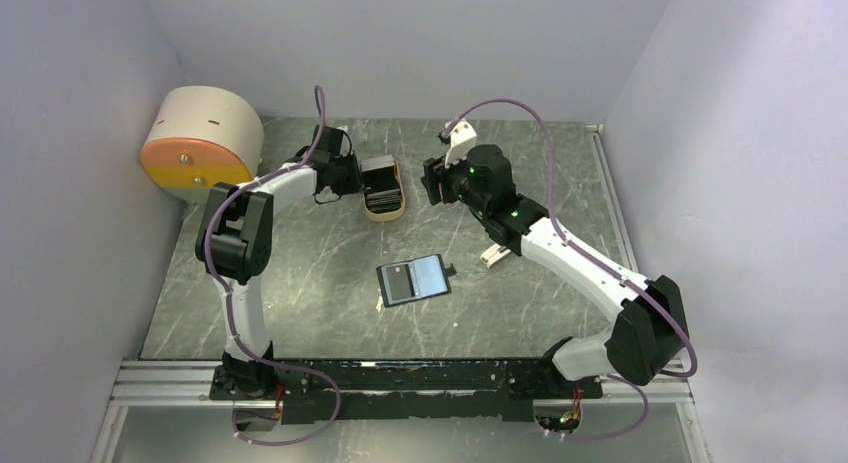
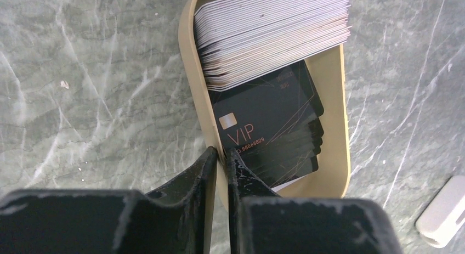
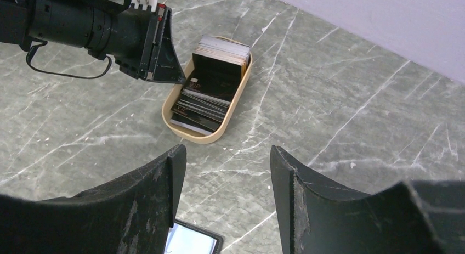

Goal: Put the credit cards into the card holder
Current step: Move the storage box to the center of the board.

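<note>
The credit cards [image 2: 263, 122] lie in a beige oblong tray [image 2: 191, 73]: a whitish stack stands at the far end, and dark cards marked VIP lie in front. My left gripper [image 2: 221, 155] is shut on the tray's left wall, one finger inside and one outside. It also shows in the top view [image 1: 352, 173] and the right wrist view [image 3: 174, 75]. The card holder [image 1: 413, 279] lies open on the table, blue-grey pockets up; a corner of it shows in the right wrist view [image 3: 189, 244]. My right gripper [image 3: 227, 161] is open and empty, above the table to the right of the tray [image 1: 383, 189].
A big beige-and-orange round box [image 1: 200, 143] stands at the back left. A small white block [image 1: 495, 255] lies right of the card holder, under the right arm. Grey walls close in the table on three sides.
</note>
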